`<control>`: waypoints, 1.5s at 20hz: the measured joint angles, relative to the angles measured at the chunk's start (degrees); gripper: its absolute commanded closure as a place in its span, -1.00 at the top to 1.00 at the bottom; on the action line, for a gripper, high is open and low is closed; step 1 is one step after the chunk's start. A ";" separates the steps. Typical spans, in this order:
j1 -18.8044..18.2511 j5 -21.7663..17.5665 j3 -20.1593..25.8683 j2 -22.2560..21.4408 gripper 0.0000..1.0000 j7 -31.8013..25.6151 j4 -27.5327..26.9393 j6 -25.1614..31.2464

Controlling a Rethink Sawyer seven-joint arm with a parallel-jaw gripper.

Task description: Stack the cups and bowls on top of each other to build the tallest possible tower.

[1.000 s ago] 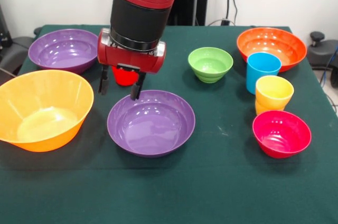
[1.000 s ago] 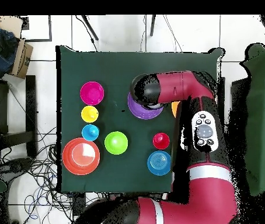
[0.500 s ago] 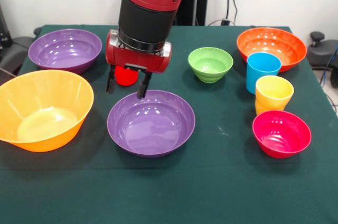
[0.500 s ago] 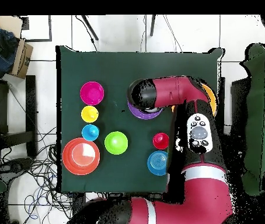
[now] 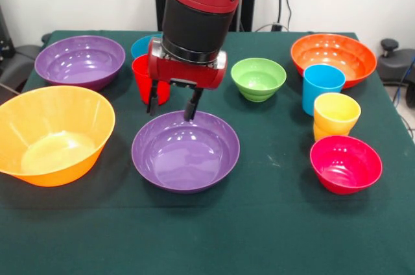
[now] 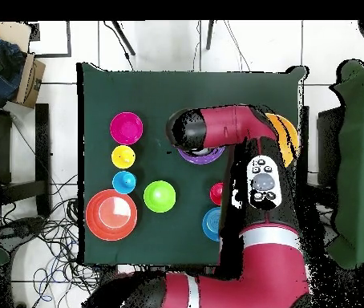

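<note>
My gripper [image 5: 171,111] is open and empty, its fingers hanging well above the near purple bowl [image 5: 185,152]. The red cup [image 5: 142,78] stands right behind the finger on the picture's left, with a blue bowl [image 5: 143,45] partly showing beyond it. A second purple bowl [image 5: 79,61] sits far left and the big yellow-orange bowl [image 5: 52,133] near left. On the right are the green bowl [image 5: 258,78], orange bowl [image 5: 333,58], light blue cup [image 5: 322,87], yellow cup [image 5: 336,116] and magenta bowl [image 5: 345,163]. In the overhead view my arm [image 6: 217,128] hides the gripper and most of the purple bowl [image 6: 197,156].
The dark green table [image 5: 272,223] runs on past the bottom of the front view. In the overhead view a cardboard box [image 6: 29,80] and cables [image 6: 33,233] lie on the floor beside the table.
My gripper has moved right in the front view above the purple bowl, still open. The red cup and the blue bowl behind it now show.
</note>
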 measured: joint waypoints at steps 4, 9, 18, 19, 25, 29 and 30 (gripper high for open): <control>1.28 0.15 -0.84 0.05 1.00 0.00 0.02 0.00; 3.14 0.36 -2.26 0.11 1.00 0.00 0.02 0.00; 5.38 2.65 -3.47 0.24 1.00 0.03 0.03 0.00; 6.06 3.16 -3.89 0.25 1.00 0.03 0.02 0.00; 7.42 4.48 -5.16 0.38 1.00 0.43 0.02 0.00; 8.23 5.04 -6.09 0.48 1.00 0.84 0.03 0.00; 8.35 5.07 -6.23 0.50 1.00 0.84 0.02 0.00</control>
